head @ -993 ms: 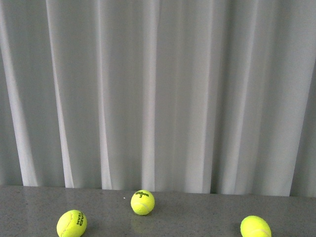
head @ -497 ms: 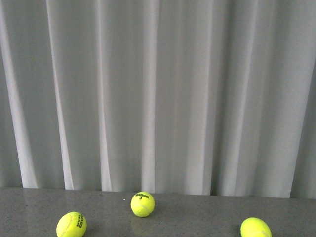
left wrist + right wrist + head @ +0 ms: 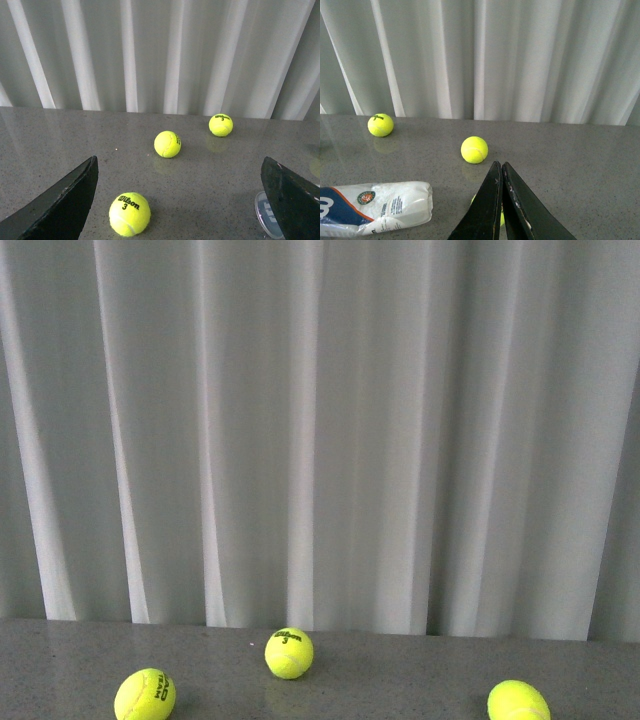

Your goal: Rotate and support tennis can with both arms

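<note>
The tennis can (image 3: 375,207) lies on its side on the grey table, white and navy label with a round emblem, in the right wrist view, cut off by the picture edge. My right gripper (image 3: 500,164) is shut and empty, apart from the can and pointing past its end. My left gripper (image 3: 179,160) is open and empty above the table. A clear round rim with blue print (image 3: 266,215) shows beside one left finger (image 3: 292,200); I cannot tell whether it is the can's end. Neither arm shows in the front view.
Five yellow tennis balls lie on the table (image 3: 400,680): (image 3: 145,694), (image 3: 289,653), (image 3: 518,701). In the left wrist view balls lie between the fingers (image 3: 130,214) and further off (image 3: 167,144), (image 3: 220,125). A ball (image 3: 474,149) lies beyond the right fingertips. A white curtain (image 3: 320,430) backs the table.
The front view has shifted very slightly, so the balls and the table edge sit a touch lower in the picture. The balls have not moved on the table.
</note>
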Available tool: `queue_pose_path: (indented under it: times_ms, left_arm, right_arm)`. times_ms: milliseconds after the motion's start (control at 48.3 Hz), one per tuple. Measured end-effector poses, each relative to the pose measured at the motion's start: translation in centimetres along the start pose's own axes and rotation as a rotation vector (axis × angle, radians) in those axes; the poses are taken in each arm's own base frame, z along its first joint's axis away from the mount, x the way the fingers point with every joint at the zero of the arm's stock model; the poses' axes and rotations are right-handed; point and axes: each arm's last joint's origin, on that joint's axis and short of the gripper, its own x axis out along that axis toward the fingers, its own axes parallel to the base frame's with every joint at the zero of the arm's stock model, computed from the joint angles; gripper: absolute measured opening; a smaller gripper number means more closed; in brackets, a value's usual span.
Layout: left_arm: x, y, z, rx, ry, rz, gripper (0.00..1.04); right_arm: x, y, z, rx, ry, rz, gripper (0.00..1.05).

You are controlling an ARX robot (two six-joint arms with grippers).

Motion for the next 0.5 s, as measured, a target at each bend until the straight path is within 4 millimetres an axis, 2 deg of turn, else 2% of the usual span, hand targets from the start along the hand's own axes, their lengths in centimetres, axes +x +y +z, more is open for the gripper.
queue_pose_path:
  times_ms: [83, 124, 228, 373, 497]
  left_arm:
    - [0.00, 0.00, 0.00, 0.000, 0.000, 0.000, 0.98]
    - [0.00, 0.00, 0.00, 0.000, 0.000, 0.000, 0.98]
    - [0.00, 0.00, 0.02, 0.000, -0.001, 0.000, 0.98]
    - [0.00, 0.00, 0.00, 0.000, 0.000, 0.000, 0.98]
    - [0.00, 0.00, 0.00, 0.000, 0.000, 0.000, 0.98]
  right_arm:
    - [0.00, 0.00, 0.01, 0.000, -0.001, 0.000, 0.03]
    - [0.00, 0.00, 0.01, 0.000, -0.001, 0.000, 0.08]
    - [0.00, 0.00, 0.01, 0.000, -0.001, 0.000, 0.31]
    - [0.00, 0.00, 0.01, 0.000, -0.001, 0.000, 0.54]
    - [0.00, 0.00, 0.01, 0.000, -0.001, 0.000, 0.83]
